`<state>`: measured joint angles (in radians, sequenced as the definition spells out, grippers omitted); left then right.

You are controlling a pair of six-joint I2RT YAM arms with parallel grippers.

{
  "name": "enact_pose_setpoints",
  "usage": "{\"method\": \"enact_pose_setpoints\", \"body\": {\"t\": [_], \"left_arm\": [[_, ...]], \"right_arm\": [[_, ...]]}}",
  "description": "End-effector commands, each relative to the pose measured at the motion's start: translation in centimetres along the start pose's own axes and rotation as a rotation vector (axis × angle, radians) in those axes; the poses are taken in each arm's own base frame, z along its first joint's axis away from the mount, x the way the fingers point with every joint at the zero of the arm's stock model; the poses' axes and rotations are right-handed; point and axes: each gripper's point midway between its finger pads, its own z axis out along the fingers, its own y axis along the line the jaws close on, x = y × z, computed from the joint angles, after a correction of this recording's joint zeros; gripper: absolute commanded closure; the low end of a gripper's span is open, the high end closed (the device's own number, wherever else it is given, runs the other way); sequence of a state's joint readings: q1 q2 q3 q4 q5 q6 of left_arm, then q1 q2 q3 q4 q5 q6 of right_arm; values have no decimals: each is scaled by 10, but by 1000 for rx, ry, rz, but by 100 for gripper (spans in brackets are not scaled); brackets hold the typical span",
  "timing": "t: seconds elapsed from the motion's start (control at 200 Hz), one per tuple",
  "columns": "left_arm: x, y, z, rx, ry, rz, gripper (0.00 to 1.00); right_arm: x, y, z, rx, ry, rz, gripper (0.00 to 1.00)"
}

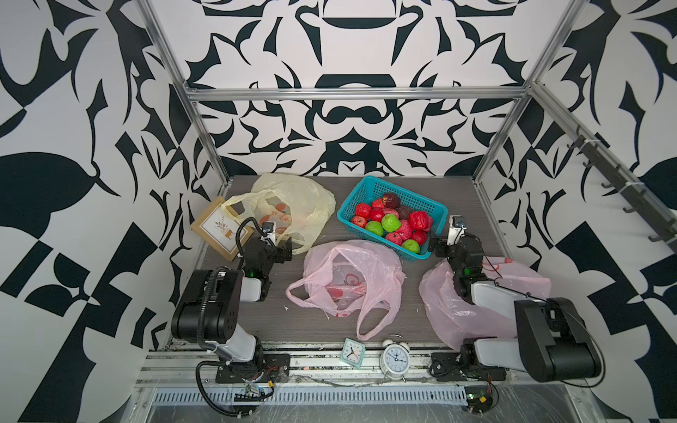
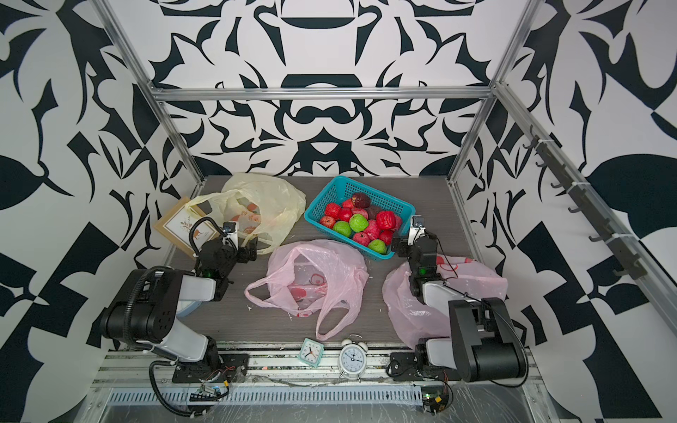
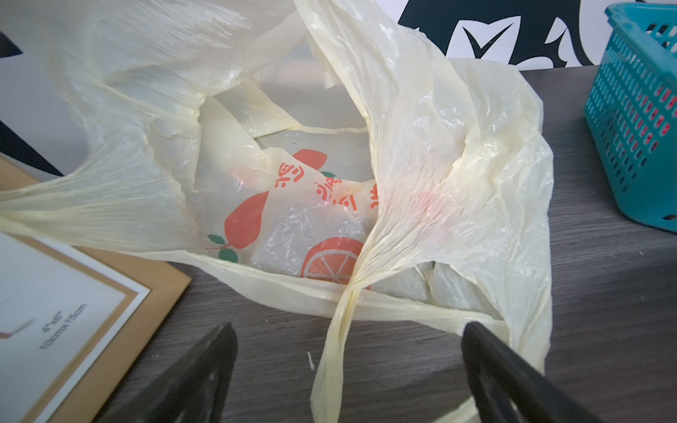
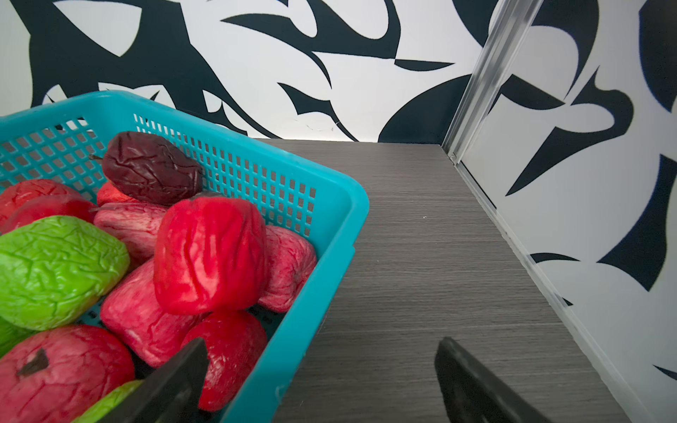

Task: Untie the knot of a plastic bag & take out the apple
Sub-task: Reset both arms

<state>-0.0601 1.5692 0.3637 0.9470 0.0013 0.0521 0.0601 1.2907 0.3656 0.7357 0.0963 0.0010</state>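
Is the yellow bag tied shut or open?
Open. The yellow bag has its two handles lying apart, not knotted, and the left wrist view looks straight into its gaping mouth.

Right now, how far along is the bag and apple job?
Done: yellow bag and middle pink bag lie untied, handles loose; apples fill the basket. In hand: nothing; left gripper and right gripper are open, empty. Left, perhaps: the third bag under the right arm, knot not visible.
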Motion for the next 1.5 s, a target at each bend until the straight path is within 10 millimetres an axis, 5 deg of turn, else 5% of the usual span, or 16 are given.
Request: {"method": "enact_pose_setpoints", "body": {"t": [0.0,0.21,0.355,0.51,1.085,1.275,1.495], "left_arm": [[0,-3,-2,14,-3,-2,0],[1,-3,-2,15,-1,-2,0],[0,-3,-2,17,-1,-2,1],[1,-3,-1,19,2,-1,1],[1,2,-1,0,5,-22,0],[0,2,-2,0,1,-23,1],[1,1,-1,2,3,-21,1]], "right_arm": [[4,-1,-8,-2,-5,18,1],[27,-25,-28,127,-111,63,2],[42,-47,-15,261,-64,117,3],[49,-25,20,191,44,37,4],[51,-22,19,198,64,18,1],[53,10,24,7,82,-51,1],[53,12,24,-1,84,-53,1]]}}
